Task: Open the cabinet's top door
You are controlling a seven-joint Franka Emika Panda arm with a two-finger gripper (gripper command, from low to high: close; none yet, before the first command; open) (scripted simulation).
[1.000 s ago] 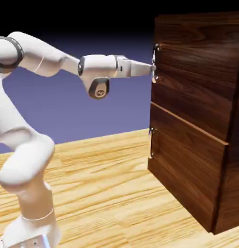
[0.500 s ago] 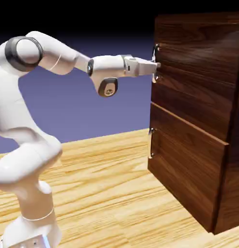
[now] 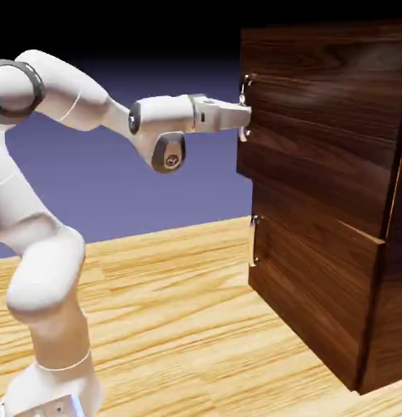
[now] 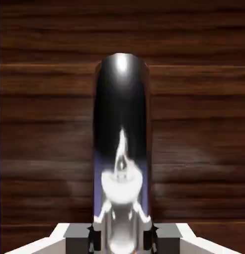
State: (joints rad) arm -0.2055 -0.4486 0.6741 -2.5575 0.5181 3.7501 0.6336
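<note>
The tall dark wood cabinet (image 3: 334,204) fills the exterior view's right side. Its top door (image 3: 318,155) stands pulled out a little, its front edge ahead of the lower panel. My gripper (image 3: 245,116) is shut on the top door's silver bar handle (image 3: 245,106) at the panel's left edge, the arm reaching level from the left. In the hand view the shiny handle (image 4: 122,149) runs up the middle between the two grey fingertips (image 4: 77,237), with the top door's wood grain (image 4: 44,124) behind it.
The lower door (image 3: 314,285) is closed, with its own small silver handle (image 3: 254,240) at its left edge. The cabinet stands on a light wooden table (image 3: 179,326). My white arm's base (image 3: 49,383) rises at the lower left.
The gripper closed on the handle and then drew back to the left. The top door's front edge has come out with it, away from the cabinet's face.
</note>
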